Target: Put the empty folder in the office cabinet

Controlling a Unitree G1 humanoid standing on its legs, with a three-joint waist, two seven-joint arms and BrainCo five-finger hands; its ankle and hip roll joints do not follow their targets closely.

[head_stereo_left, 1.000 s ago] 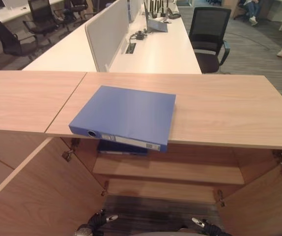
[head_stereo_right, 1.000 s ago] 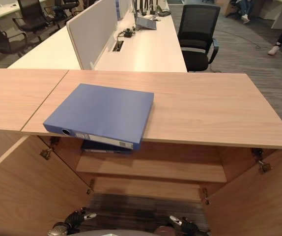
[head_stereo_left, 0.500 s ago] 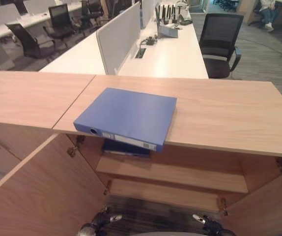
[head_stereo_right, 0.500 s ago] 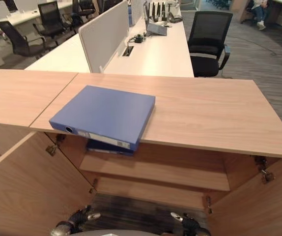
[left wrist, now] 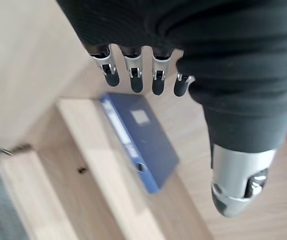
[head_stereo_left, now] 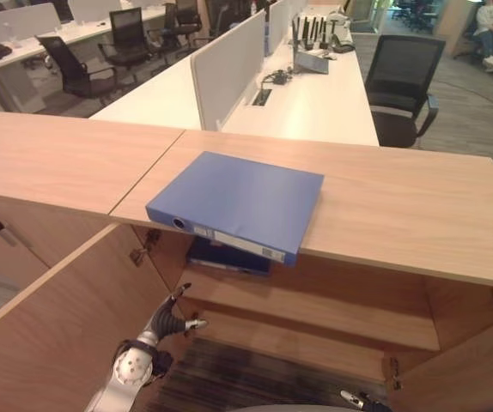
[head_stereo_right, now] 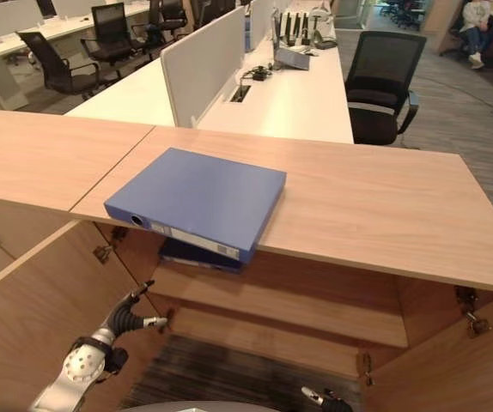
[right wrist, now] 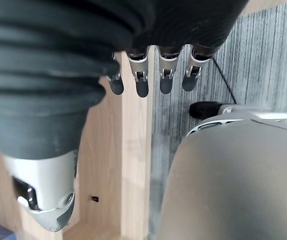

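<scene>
At the bottom edge of the left eye view, right of centre, the right hand (head_stereo_left: 356,398) is being seen low over the grey floor (head_stereo_left: 255,382); in its wrist view its fingers (right wrist: 142,80) are being held relaxed and nearly straight, and nothing is being gripped. At lower left, the left hand (head_stereo_left: 172,319) is being held raised beside the open left cabinet door (head_stereo_left: 49,335), in front of the cabinet opening. Its fingers (left wrist: 134,76) are being shown extended and loosely spread, thumb apart, with nothing held.

Beyond the hands, in the middle of the frame, the wooden shelf (head_stereo_left: 315,300) inside the office cabinet (head_stereo_left: 418,223) is being seen carrying a dark blue folder (head_stereo_left: 226,257) lying flat at its left end. The right cabinet door (head_stereo_left: 478,378) is standing open at lower right.

Directly above, at centre frame, the blue folder (head_stereo_left: 240,202) is lying flat on the cabinet top, its labelled spine overhanging the front edge. It is not being touched by either hand.

Farther back, in the upper part of the frame, a white desk (head_stereo_left: 315,94) with a divider panel (head_stereo_left: 229,73) and a black office chair (head_stereo_left: 405,81) are being recorded. A seated person (head_stereo_left: 489,21) is being seen at upper right.
</scene>
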